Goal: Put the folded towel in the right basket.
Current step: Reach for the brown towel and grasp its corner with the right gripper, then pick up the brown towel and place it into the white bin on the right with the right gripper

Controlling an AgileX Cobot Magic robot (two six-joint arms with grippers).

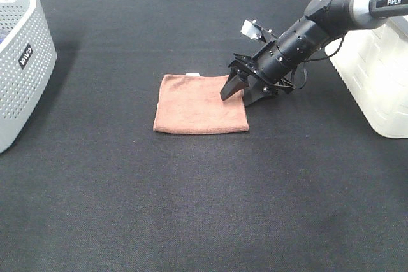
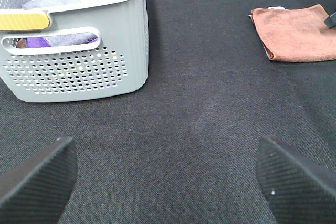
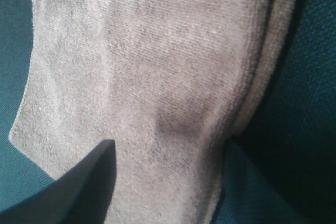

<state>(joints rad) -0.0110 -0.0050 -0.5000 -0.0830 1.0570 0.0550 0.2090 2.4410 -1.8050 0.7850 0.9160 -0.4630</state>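
Observation:
The folded brown towel [image 1: 197, 103] lies flat on the black table, a little right of the middle. It also shows in the left wrist view [image 2: 296, 32] and fills the right wrist view [image 3: 152, 61]. My right gripper [image 1: 239, 93] is open and down at the towel's right edge, with one finger [image 3: 79, 187] over the cloth and the other just off the edge. The right basket [image 1: 376, 74], white, stands at the right edge of the table. My left gripper [image 2: 168, 182] is open and empty, high over bare table near the left basket.
A grey perforated basket [image 1: 22, 55] holding several cloths stands at the far left; it also shows in the left wrist view [image 2: 79, 72]. The table is covered in black cloth [image 1: 191, 208].

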